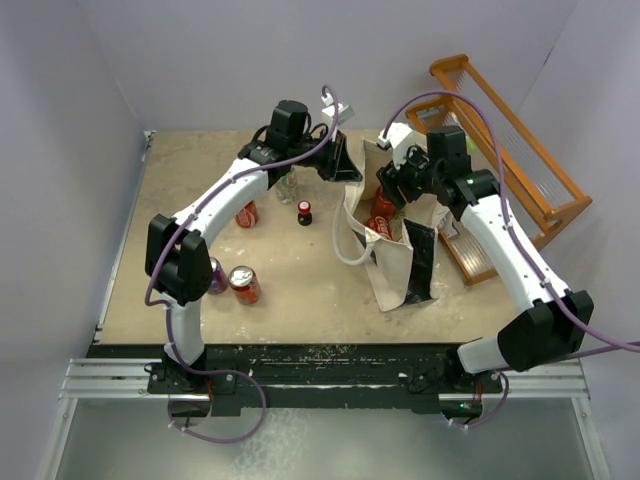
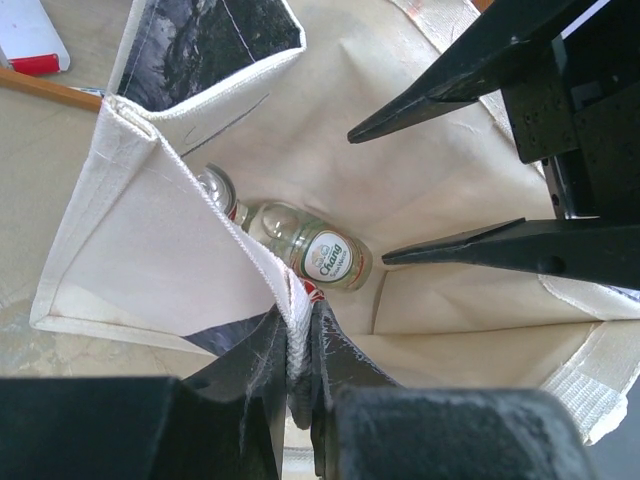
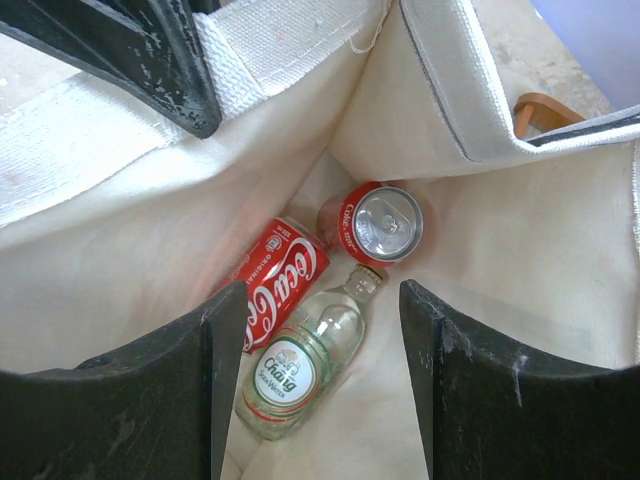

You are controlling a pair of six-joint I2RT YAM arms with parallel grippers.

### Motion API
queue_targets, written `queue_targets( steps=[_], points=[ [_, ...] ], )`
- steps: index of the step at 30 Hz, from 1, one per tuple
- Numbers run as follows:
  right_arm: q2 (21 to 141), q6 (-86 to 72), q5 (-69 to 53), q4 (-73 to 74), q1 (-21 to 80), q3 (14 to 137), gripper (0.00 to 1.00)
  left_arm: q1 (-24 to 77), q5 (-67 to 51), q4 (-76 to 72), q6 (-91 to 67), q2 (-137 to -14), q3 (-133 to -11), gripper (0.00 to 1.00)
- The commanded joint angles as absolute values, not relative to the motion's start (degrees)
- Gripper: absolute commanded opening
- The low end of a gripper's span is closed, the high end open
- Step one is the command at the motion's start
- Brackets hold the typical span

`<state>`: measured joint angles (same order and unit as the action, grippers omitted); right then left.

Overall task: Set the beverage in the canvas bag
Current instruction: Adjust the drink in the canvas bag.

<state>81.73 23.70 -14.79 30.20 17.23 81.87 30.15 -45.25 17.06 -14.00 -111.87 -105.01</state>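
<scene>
The cream canvas bag (image 1: 392, 272) stands open at centre right. My left gripper (image 2: 297, 345) is shut on the bag's white webbing rim (image 2: 290, 310) and holds it open; from above it is at the bag's far left edge (image 1: 345, 168). My right gripper (image 3: 320, 295) is open and empty, hanging over the bag's mouth (image 1: 392, 195). Below it, on the bag's floor, lie a clear Chang soda-water bottle (image 3: 297, 372), a red Coca-Cola can on its side (image 3: 282, 272) and a second red can (image 3: 381, 222) showing its top. The bottle also shows in the left wrist view (image 2: 322, 256).
On the table left of the bag are a clear bottle (image 1: 287, 186), a red can (image 1: 247, 213), a small dark bottle with a red cap (image 1: 304, 212), a purple can (image 1: 217, 276) and another red can (image 1: 243, 285). An orange wooden rack (image 1: 505, 150) stands at back right.
</scene>
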Motion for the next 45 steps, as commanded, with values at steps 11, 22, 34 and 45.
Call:
queue_targets(
  steps=[11, 22, 34, 45],
  points=[
    [74.3, 20.5, -18.8, 26.1, 17.1, 82.7, 0.64, 29.7, -46.4, 15.9, -12.1, -110.6, -110.8, 0.71],
    [66.2, 25.3, -20.1, 37.7, 17.2, 75.1, 0.41, 28.9, -40.4, 22.0, -4.6, -109.7, -116.3, 0.91],
    [57.3, 40.9, -28.1, 57.0, 17.2, 70.6, 0.33, 29.1, -41.8, 26.5, -0.1, -111.5, -119.3, 0.91],
    [62.8, 45.5, -22.5, 54.6, 17.1, 66.1, 0.33, 29.0, -45.4, 32.8, 4.2, -115.8, -123.9, 0.89]
  ],
)
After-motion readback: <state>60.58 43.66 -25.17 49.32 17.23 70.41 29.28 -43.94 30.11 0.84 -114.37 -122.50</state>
